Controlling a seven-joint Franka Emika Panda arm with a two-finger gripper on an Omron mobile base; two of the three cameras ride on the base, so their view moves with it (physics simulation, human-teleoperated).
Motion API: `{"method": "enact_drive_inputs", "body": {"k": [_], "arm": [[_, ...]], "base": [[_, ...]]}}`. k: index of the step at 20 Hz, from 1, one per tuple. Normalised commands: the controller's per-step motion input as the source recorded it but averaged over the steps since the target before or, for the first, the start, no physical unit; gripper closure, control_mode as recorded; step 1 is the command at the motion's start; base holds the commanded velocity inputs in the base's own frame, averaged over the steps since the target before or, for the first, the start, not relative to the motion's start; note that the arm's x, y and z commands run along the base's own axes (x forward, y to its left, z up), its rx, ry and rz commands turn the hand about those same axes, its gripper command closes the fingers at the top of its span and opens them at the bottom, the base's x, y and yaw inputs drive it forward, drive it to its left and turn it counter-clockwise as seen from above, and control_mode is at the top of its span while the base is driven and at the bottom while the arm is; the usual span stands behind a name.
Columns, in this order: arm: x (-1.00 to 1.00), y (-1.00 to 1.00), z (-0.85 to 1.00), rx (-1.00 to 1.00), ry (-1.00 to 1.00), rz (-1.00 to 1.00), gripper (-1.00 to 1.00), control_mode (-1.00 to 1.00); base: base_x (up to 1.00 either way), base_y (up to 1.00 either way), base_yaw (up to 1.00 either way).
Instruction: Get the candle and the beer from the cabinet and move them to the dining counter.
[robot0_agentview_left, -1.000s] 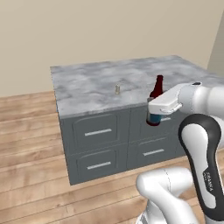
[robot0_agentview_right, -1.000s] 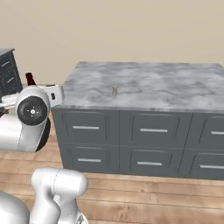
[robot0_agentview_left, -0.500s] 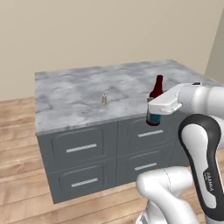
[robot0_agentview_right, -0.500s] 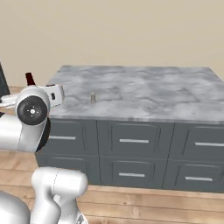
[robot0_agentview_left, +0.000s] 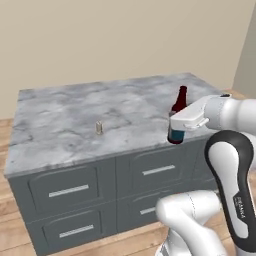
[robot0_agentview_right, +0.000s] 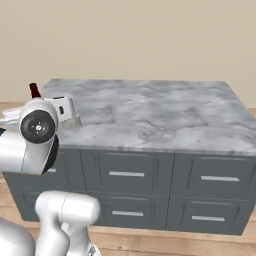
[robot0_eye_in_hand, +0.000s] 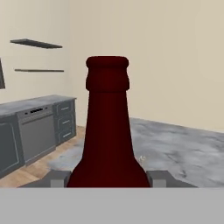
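Hand (robot0_agentview_left: 176, 131) was closed on the beer bottle (robot0_agentview_left: 177, 112), fingers partly shut around its lower body at the blue label, bottle upright, neck and cap sticking up above the hand. In the hand view the dark red neck (robot0_eye_in_hand: 107, 131) rose straight up between the two finger tips. Bottle was held in the air just short of the dining counter's near edge.

Handling guess: glass, stiff, smooth, so slippery and breakable; tall and narrow, tips easily. Body grip at the label looks right, low enough to keep it steady; set down flat and gently.

Candle (robot0_agentview_left: 99, 128) stood upright on the counter top, well apart from the bottle, toward the near middle. So candle looks done, beer in the last step.

Surface: grey-white veined marble, flat, hard, plenty of bare room for the bottle. Dark grey drawers (robot0_agentview_right: 127, 172) with silver bar handles below. Room: beige walls, wood floor; hand view showed wall shelves (robot0_eye_in_hand: 36, 43) and a far run of grey cabinets (robot0_eye_in_hand: 30, 131).
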Motion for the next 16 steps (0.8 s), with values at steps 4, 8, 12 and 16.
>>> {"method": "enact_drive_inputs", "body": {"k": [4,8,12,16], "arm": [[0.00,0.00,0.00,0.00,0.00,0.00,1.00,1.00],[0.00,0.00,0.00,0.00,0.00,0.00,1.00,1.00],[0.00,0.00,0.00,0.00,0.00,0.00,1.00,1.00],[0.00,0.00,0.00,0.00,0.00,0.00,1.00,1.00]], "base": [[0.77,-0.17,0.00],[0.70,-0.23,0.00],[0.71,-0.25,0.04],[0.60,-0.20,0.09]]}}
